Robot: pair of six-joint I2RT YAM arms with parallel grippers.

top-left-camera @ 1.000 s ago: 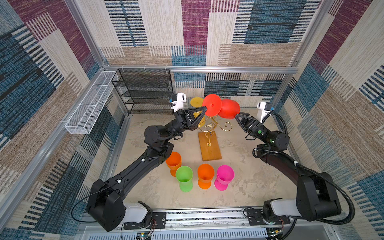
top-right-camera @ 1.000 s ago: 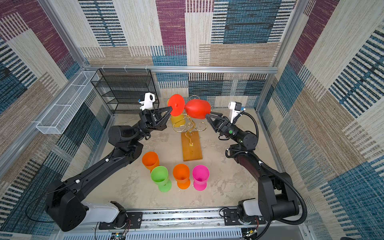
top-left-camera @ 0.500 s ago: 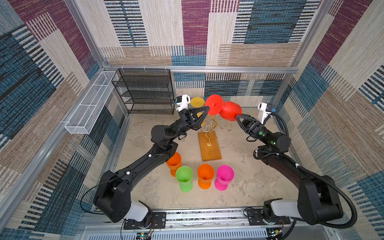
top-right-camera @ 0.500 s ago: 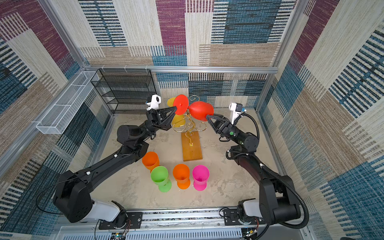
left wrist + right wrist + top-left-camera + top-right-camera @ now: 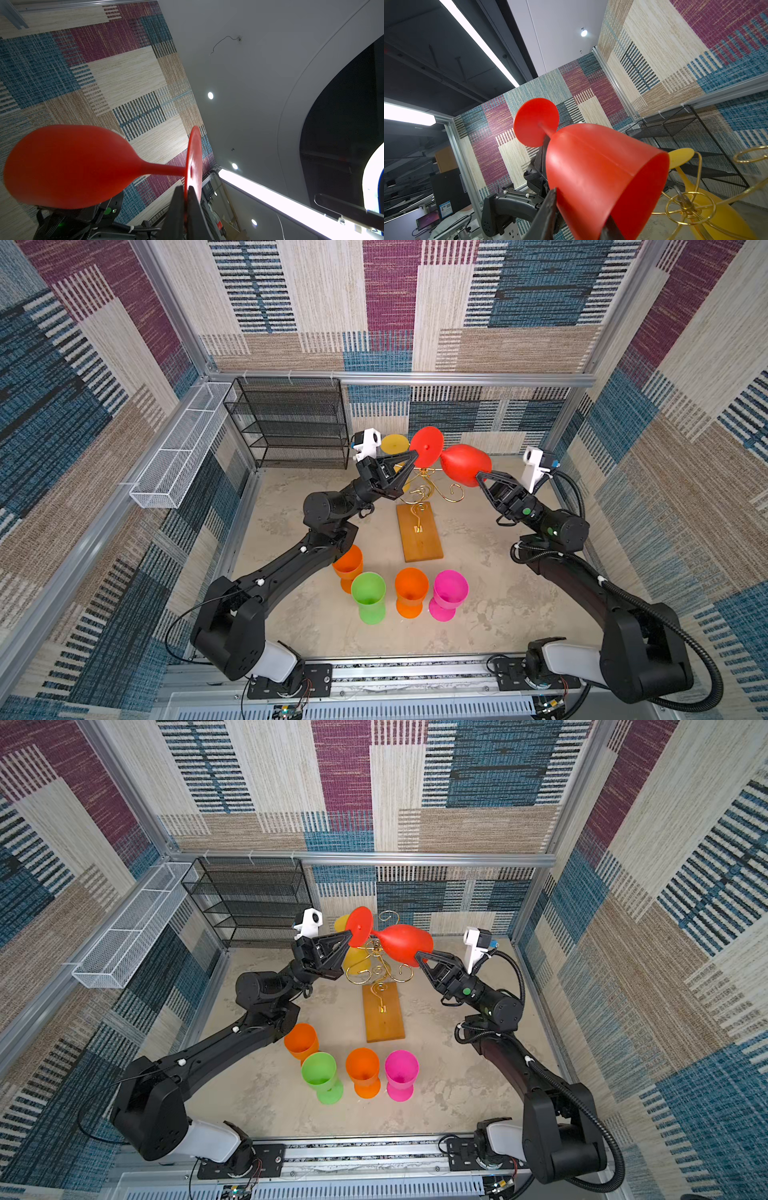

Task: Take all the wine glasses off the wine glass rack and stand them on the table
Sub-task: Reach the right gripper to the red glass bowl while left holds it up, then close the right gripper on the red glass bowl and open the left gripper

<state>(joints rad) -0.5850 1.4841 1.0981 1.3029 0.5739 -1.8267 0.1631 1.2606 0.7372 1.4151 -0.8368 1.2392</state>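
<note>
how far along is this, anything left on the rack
Not done yet: four glasses stand before the wine glass rack. In hand: the red wine glass, clear of the wires, foot pinched by the left gripper, right gripper at its bowl. Left: handing it to the right gripper; the yellow glass hangs there.

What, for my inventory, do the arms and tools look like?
The left arm and right arm: matte black, white base shells. The left tool and right tool: black triangular fingers, white camera mount. The right arm has a ribbed hose and green dots; the left, a thin cable.
</note>
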